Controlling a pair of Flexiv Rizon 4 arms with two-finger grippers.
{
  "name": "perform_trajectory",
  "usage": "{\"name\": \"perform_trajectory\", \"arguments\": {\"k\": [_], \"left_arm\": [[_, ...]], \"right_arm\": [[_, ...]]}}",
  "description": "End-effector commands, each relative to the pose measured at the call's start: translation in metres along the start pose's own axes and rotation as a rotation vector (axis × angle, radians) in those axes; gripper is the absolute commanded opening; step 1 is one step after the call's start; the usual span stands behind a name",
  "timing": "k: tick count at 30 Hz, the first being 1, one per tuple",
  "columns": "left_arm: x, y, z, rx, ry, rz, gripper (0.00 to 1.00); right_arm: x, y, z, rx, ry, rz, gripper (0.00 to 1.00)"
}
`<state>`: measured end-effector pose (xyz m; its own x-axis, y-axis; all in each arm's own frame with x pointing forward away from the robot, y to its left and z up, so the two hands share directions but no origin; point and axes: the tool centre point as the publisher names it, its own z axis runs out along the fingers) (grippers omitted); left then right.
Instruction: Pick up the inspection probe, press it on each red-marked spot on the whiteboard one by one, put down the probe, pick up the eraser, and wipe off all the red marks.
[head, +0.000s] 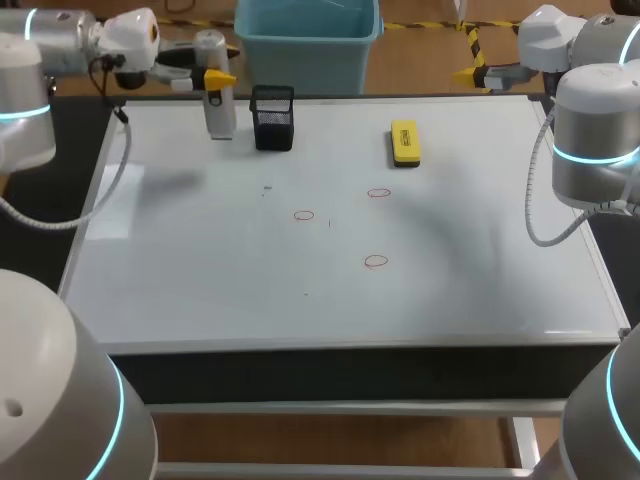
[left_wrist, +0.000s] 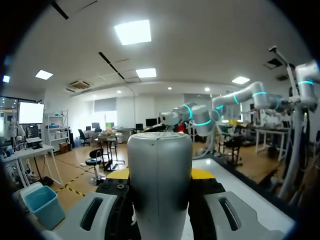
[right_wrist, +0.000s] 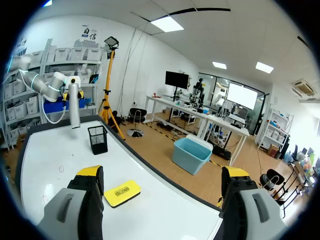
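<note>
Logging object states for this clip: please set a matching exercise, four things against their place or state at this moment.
Things:
1. inspection probe
2. eraser
3. black mesh holder
4. right claw

States:
A. open, with nothing between its fingers
B. lying flat on the whiteboard, nothing touching it
C. upright, gripped by the left claw
D. standing on the whiteboard right beside the probe

Pairs: 1-C, 2-B, 3-D, 4-A.
</note>
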<state>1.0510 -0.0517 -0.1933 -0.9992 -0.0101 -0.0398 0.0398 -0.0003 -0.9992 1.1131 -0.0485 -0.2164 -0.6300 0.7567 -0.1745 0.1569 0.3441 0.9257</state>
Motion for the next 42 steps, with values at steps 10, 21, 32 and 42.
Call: {"name": "perform_trajectory", "arguments": {"k": [10, 21, 32, 42], "left_arm": [[0.016, 0.018, -0.03, 0.017, -0.354, 0.004, 0.0], [0.015, 0.028, -0.049, 0.017, -0.363, -0.002, 0.0], [0.014, 0.034, -0.062, 0.005, -0.375, -0.01, 0.0], [0.014, 0.034, -0.062, 0.005, -0.375, -0.01, 0.0]], "right_arm": [[-0.001, 0.0, 0.0, 0.0, 0.001, 0.0, 1.0], [-0.001, 0.0, 0.0, 0.0, 0.001, 0.0, 1.0], [-0.001, 0.0, 0.0, 0.0, 0.001, 0.0, 1.0], [-0.001, 0.0, 0.0, 0.0, 0.001, 0.0, 1.0]]}}
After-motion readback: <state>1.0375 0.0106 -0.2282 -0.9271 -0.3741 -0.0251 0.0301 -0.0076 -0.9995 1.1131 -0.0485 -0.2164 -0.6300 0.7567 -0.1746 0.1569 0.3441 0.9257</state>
